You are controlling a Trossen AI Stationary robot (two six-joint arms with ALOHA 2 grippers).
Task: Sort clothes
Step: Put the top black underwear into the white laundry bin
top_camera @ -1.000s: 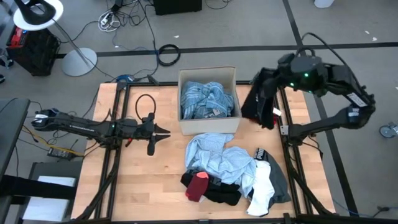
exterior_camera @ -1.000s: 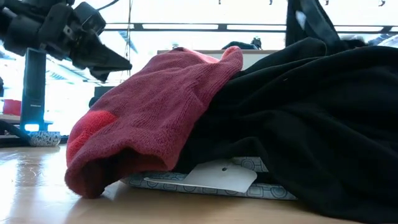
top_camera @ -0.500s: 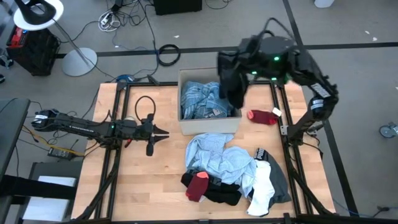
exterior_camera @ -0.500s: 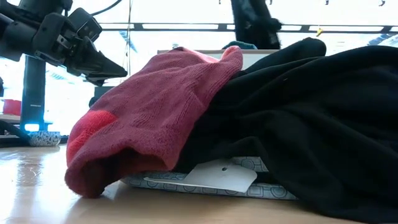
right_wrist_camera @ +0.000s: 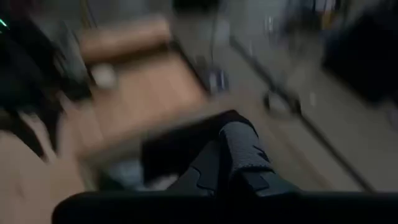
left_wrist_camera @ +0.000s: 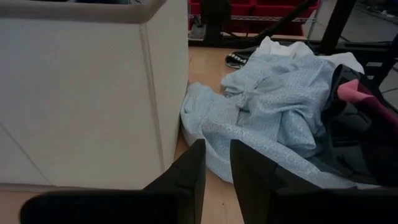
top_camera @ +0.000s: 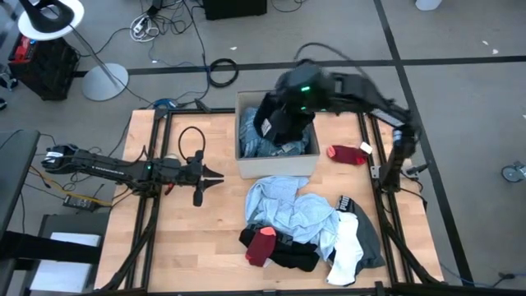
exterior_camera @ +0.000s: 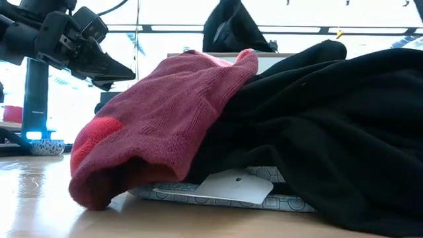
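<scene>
High view: the right gripper (top_camera: 279,123) is seen above the beige cardboard box (top_camera: 276,169), with a black garment (top_camera: 275,122) bunched beneath it over the blue-grey striped clothing (top_camera: 256,138) that already fills the box. Half a second before, the same arm was carried above the box's right rim with the black garment hanging from it, and a second before it was held off the table's right edge, so the load has been brought leftward over the box. The right fingers are still nearly shut on the garment, but whether they are starting to open cannot be told; the right wrist view is smeared. A small red sock (top_camera: 346,154) is found on the wooden table (top_camera: 205,230) to the right of the box, where the black garment mostly hid it a second ago. The left gripper (top_camera: 212,175) is kept unmoved to the left of the box, its fingers drawn close with only a thin slit between them and nothing held, as the left wrist view confirms. The remaining pile is left unchanged in front of the box: a light blue shirt (top_camera: 292,210), a dark red knitted piece (top_camera: 261,245) on black cloth, and a white piece (top_camera: 345,251). In the low view the black garment is seen hanging above the box's far rim.
</scene>
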